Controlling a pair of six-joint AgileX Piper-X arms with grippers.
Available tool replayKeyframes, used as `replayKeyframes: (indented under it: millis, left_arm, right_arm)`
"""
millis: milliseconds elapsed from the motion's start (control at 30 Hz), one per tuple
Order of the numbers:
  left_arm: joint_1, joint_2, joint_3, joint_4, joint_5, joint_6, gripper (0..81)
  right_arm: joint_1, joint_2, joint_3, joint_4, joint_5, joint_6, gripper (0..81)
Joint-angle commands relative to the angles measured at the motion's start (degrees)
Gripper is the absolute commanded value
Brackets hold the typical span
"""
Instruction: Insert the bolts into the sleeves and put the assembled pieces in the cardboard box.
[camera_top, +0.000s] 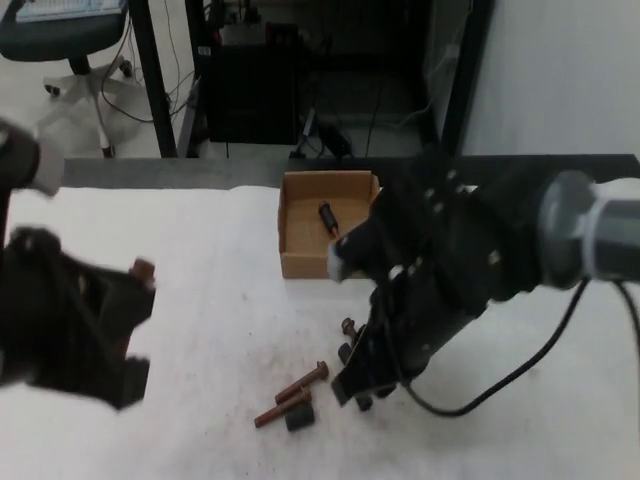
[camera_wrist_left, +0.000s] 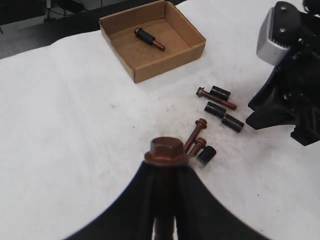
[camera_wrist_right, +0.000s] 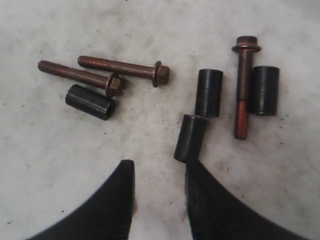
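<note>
Pinched one bolt (camera_wrist_left: 164, 152) head-up between the left fingers (camera_wrist_left: 164, 182), shut tight on its stem, up off the bench (camera_wrist_left: 75, 125). Hung the right fingers (camera_wrist_right: 160, 167) low over the loose bits, spread wide apart and holding nothing. Touched, or nearly touched, a black sleeve (camera_wrist_right: 190, 137) with one tip (too close to tell which). Left that sleeve slanted and off to one side, not in the gap.

Could easily bump it from there. Could send it rolling, round as it was, into the next sleeve (camera_wrist_right: 208, 92) and the loose bolt (camera_wrist_right: 244, 85) just beside. Could also close on only its end and flick it away across the bench. Might tip the held bolt too, if squeezed on the stem alone, and then miss the sleeve's hole.

Had one finished piece (camera_wrist_left: 147, 37) lying in the cardboard box (camera_wrist_left: 170, 62) at the far side, well apart from the loose bits.
</note>
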Motion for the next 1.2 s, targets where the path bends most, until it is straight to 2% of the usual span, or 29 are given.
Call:
replayKeyframes:
  millis: [0,133,500,867,1167]
  left_arm:
    - [0.08,-3.32,2.04,-0.77,-0.56,-0.44,0.2]
    - [0.08,-3.95,2.13,-0.77,-0.56,-0.44,0.2]
    - [0.08,-3.93,2.13,-0.77,-0.56,1.76,0.2]
    - [0.08,-3.93,2.13,-0.77,-0.56,1.76,0.2]
    - [0.08,-3.93,2.13,-0.77,-0.56,1.76,0.2]
  right_arm:
    - [0.44,1.73,-0.62,-0.67,2.33,-1.71,32.5]
    - [0.11,4.18,-1.79,-0.39,5.58,-1.96,32.5]
    - [0.07,10.43,-10.07,0.87,5.93,-1.96,32.5]
    - [0.35,10.98,-10.61,9.23,5.93,-1.96,32.5]
    - [0.35,10.77,-10.61,7.71,7.35,-1.96,32.5]
